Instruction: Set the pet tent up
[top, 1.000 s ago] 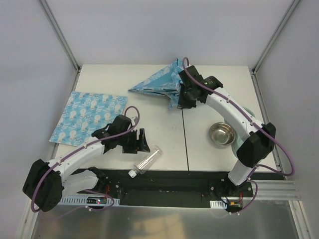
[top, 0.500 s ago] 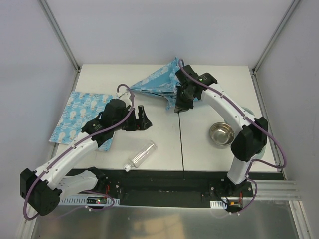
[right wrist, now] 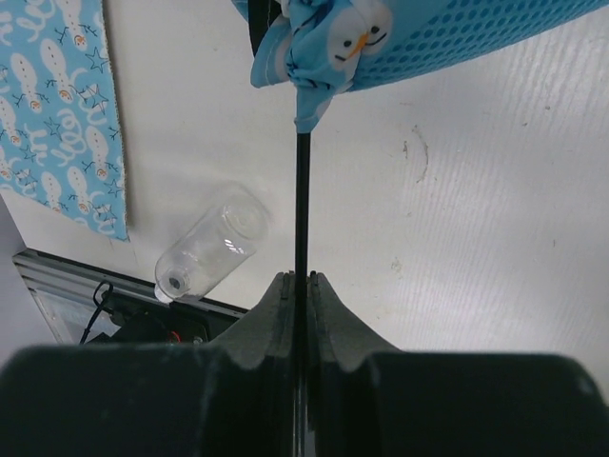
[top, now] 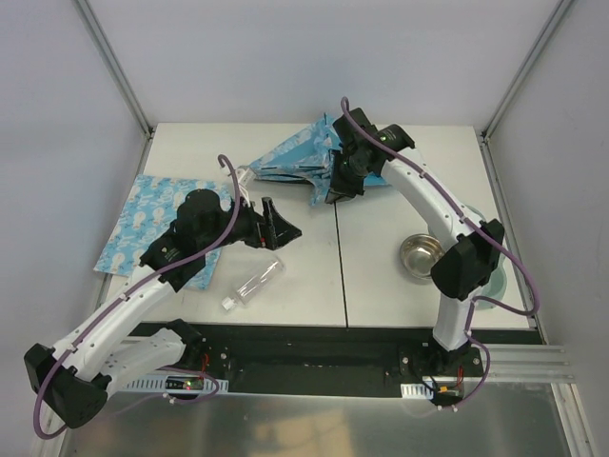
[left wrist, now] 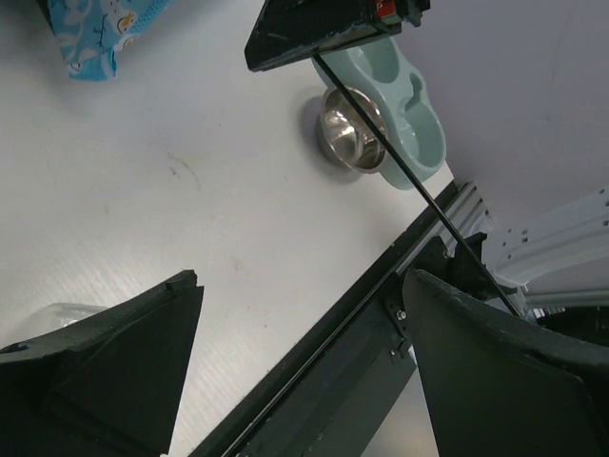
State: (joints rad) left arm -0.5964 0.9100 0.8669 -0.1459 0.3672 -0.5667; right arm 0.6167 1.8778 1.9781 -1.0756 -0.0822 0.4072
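The pet tent (top: 290, 157) lies collapsed at the back centre of the table, blue fabric with pale print. My right gripper (top: 333, 188) is at its right end, shut on a thin black tent pole (right wrist: 302, 205) that runs from the fabric corner (right wrist: 314, 43) into the jaws of my right gripper (right wrist: 303, 279). My left gripper (top: 278, 228) hovers open just below and left of the tent, nothing between its fingers (left wrist: 114, 367). In the left wrist view my left gripper (left wrist: 304, 357) faces the table, with a tent corner (left wrist: 95, 38) at top left.
A flat light-blue printed mat (top: 162, 221) lies at the left, partly under my left arm. A clear plastic bottle (top: 253, 285) lies near the front edge. A steel bowl (top: 423, 255) and a teal double dish (left wrist: 404, 100) sit at the right.
My left arm swung up from the front edge toward the tent and its jaws spread wider. The right gripper drew the tent slightly left. The bottle rolled left.
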